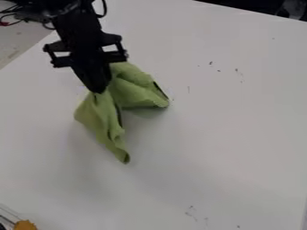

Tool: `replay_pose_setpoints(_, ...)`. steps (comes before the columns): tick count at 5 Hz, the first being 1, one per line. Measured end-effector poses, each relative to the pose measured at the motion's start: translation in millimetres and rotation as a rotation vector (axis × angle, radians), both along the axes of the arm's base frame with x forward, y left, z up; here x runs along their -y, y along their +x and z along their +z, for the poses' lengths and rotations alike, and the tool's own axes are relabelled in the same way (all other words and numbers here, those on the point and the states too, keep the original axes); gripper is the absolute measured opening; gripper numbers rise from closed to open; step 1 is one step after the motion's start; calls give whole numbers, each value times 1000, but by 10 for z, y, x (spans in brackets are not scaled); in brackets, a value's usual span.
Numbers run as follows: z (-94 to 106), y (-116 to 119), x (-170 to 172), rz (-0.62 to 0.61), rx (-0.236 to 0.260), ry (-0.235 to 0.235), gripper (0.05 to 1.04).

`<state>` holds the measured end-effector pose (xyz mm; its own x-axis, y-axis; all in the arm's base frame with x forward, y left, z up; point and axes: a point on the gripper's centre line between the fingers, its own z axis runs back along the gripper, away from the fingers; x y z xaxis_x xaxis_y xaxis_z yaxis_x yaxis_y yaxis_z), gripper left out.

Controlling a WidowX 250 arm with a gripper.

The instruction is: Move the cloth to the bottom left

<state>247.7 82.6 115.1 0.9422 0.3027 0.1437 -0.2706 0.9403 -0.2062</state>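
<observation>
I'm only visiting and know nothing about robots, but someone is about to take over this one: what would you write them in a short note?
Hand: the robot's hand is closed on the green cloth, pinching it near its middle.
Where: left of centre and toward the top of the white table, its folds hanging down, apparently lifted.
Done: the cloth is gripped.
Left: carry it to the bottom left, lay it down and let go.
Watch: an orange-yellow object sits in the bottom left corner, so probably best to set down short of it.

1 arm (75, 29) w/ 1 claw (99, 90), 1 cloth (132, 92), 1 tbl (216, 134), 1 orange obj (25, 225), several cables (105, 9), exact no. unclear
</observation>
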Motion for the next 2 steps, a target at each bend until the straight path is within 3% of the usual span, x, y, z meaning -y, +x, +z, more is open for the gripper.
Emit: replay_pose_setpoints(2, -172, -41, -538, -101, -59, 67, 82)
